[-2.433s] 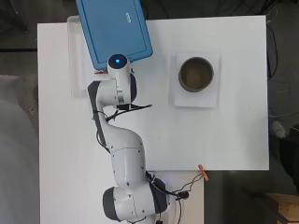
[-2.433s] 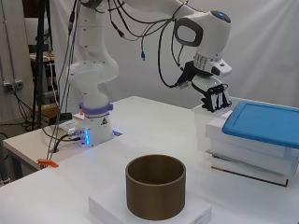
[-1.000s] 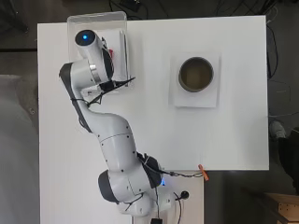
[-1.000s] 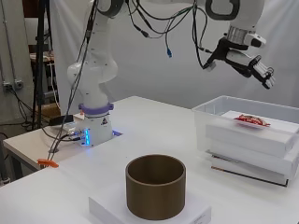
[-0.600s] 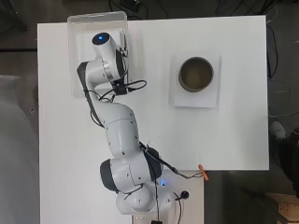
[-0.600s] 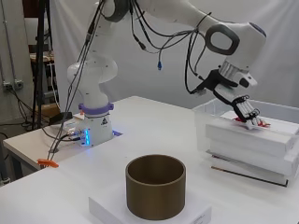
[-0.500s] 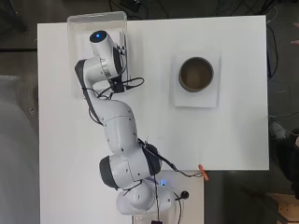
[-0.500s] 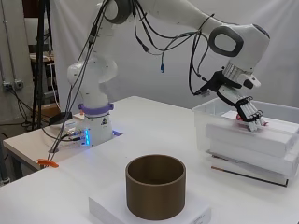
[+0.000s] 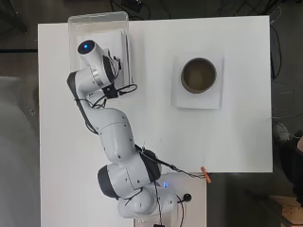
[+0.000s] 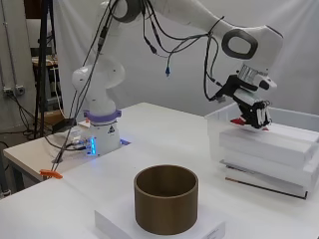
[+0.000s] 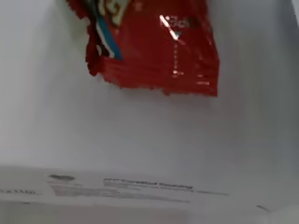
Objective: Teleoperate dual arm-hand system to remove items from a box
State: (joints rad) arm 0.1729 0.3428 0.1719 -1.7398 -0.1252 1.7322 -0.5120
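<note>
A clear plastic box point(image 9: 97, 19) stands at the table's far left corner, with no lid on it. In the side view the box point(image 10: 219, 124) holds stacked white foam slabs point(image 10: 279, 149). A red snack packet point(image 10: 238, 121) is held just above the top slab. The hand point(image 10: 256, 113) holds the packet, its dark fingers curled over it, and red shows on either side of them. The wrist view shows the red packet point(image 11: 154, 42) close up against the white slab. In the overhead view the arm covers both the hand and the packet.
A brown round container point(image 9: 199, 74) sits on a white slab right of the box; it is in the foreground point(image 10: 166, 199) of the side view. A small orange clip point(image 9: 205, 172) lies at the near table edge. The arm's base point(image 10: 99, 134) stands at the left.
The blue lid that covered the box 2.4 s ago is gone. The hand was raised above the open box, then came down into it and reached the red packet.
</note>
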